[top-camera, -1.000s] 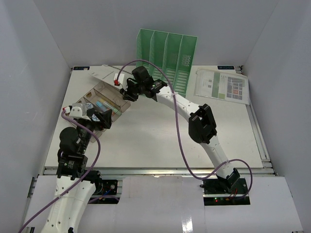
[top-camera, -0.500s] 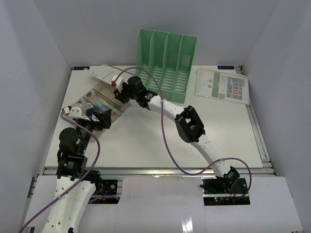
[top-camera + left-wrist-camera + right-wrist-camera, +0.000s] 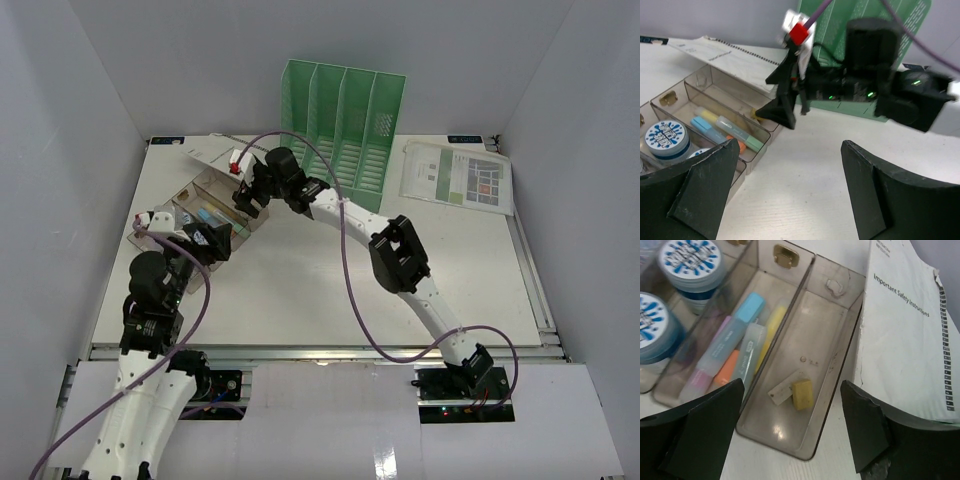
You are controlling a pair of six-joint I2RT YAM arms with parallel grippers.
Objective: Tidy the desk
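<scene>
The desk (image 3: 300,290) is the white top under everything, and its near half is bare. At the left edge my left gripper (image 3: 790,200) hovers fairly high with its jaws wide apart and nothing in them. I judge it is getting ready to grasp. Just beyond it, toward the far left corner, stands the clear compartment box (image 3: 838,365). It has round tins (image 3: 690,260) in one cell and highlighters (image 3: 740,340) in the next. My right gripper (image 3: 790,440) hangs over the third cell, its jaws also apart and empty. A small yellow block (image 3: 802,394) lies on the floor of that cell, probably because small items belong there. A safety booklet (image 3: 905,340) lies beside the box, touching its wall. The green file rack (image 3: 345,125) stands at the far edge, and a printed sheet (image 3: 458,175) lies in the far right corner. I think both papers should go in the rack.
</scene>
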